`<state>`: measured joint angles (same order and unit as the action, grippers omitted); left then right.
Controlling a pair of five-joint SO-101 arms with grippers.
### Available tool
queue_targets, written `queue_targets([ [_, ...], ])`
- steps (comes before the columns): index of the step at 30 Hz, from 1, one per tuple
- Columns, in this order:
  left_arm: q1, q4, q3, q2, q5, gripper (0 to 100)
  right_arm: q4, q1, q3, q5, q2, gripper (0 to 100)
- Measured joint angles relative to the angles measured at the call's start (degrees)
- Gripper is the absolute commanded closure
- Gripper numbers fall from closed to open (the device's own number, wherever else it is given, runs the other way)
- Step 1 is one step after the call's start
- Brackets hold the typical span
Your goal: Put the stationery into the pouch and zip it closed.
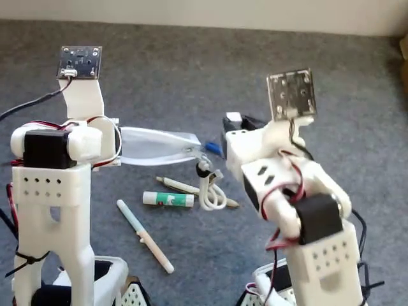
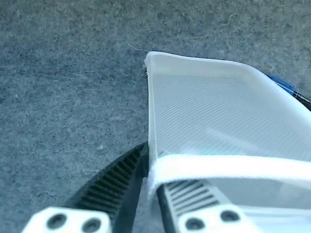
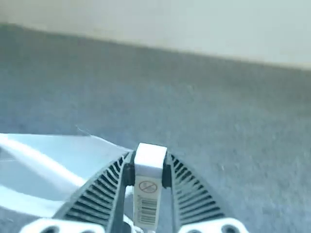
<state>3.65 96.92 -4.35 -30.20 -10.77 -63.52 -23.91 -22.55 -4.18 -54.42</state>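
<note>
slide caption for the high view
Left gripper holds pouch, right gripper a white block; pens, glue stick on carpet.

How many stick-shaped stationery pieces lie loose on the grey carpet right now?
4: a blue-ended pen by the pouch's right end, a cream pencil near the translucent pouch, a white green-labelled glue stick just nearer, a pale blue-and-pink pen nearest. Others may be hidden.

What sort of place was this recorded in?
Probably the floor of an indoor room: grey carpet spreads all around, a pale wall runs along its far edge, and pens lie loose on it.
</note>
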Motion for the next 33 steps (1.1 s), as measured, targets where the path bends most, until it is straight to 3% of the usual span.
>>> queue_targets([
  [13, 0.0, -0.62, 0.0, 0.0, -1.14, 99, 15.12, -16.18, 0.0, 0.0, -6.24, 99.4],
  [17, 0.0, -0.62, 0.0, 0.0, -1.14, 99, 19.69, -17.76, -3.16, 0.18, -6.59, 99.4],
  [23, 0.0, -0.62, 0.0, 0.0, -1.14, 99, 29.36, -18.02, -14.24, 6.95, -6.42, 99.4],
  [33, 0.0, -0.62, 0.0, 0.09, -1.14, 99, 37.89, -21.98, -23.65, 7.91, -6.51, 99.4],
])
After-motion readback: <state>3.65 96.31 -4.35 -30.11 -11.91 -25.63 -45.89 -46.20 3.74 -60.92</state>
